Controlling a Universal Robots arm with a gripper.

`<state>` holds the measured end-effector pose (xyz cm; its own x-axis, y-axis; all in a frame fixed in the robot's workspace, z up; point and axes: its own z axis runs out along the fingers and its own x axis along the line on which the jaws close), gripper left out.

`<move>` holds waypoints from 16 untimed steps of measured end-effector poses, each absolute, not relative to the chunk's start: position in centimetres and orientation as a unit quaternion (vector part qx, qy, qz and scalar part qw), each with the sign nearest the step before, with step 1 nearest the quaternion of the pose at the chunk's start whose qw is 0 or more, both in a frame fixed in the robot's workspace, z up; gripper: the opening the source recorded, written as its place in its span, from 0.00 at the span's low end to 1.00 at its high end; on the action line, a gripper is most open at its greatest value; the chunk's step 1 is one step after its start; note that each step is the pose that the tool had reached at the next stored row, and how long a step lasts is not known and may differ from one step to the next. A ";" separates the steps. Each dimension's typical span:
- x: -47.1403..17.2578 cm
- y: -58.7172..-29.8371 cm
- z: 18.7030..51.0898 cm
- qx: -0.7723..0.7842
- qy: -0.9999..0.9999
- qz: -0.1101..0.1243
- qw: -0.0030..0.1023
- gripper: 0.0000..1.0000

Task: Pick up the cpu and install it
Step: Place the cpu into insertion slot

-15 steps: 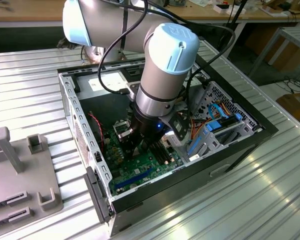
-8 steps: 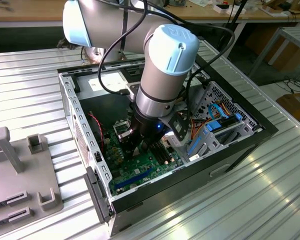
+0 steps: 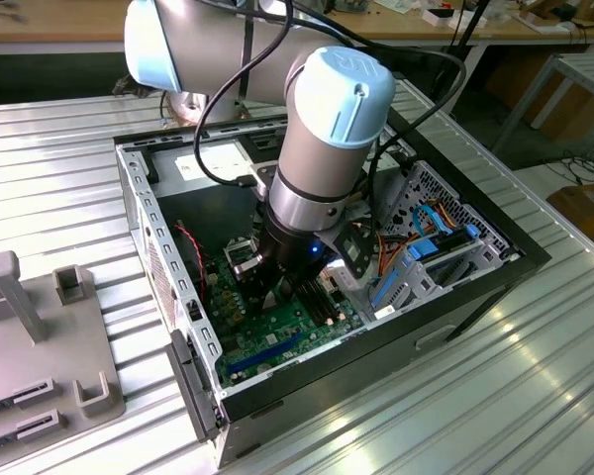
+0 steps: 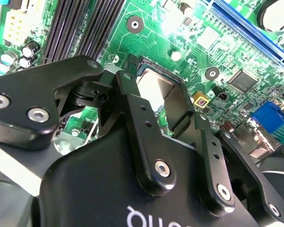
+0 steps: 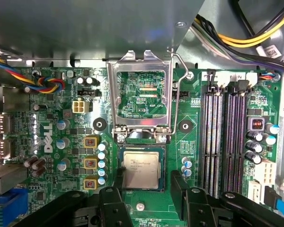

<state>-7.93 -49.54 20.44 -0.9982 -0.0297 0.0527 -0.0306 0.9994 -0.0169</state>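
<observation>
Within the black-framed socket [image 5: 141, 171] on the green motherboard [image 5: 146, 127]: cpu [image 5: 141, 169] seated flat, metal top up.

Claw [image 5: 144, 189] spread open, fingers [image 5: 179, 187] flanking the cpu on two sides, gripping nothing. Placement step apparently complete, judging by the level fit. Retention frame [image 5: 139, 92] and lever [image 5: 176, 94] raised; locking not yet done, calling for a clear retreat first. Chip square, no long axis; edges parallel to the memory slots [image 5: 226, 137]. Computer case [image 3: 168, 247] resting on the ribbed desk [image 3: 59, 198].
</observation>
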 end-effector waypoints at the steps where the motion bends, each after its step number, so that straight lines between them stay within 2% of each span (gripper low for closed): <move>1: -7.9 -49.5 20.5 0.015 -1.000 0.009 0.026 0.51; 16: -8.8 -48.4 20.6 0.013 -1.000 0.009 0.026 0.51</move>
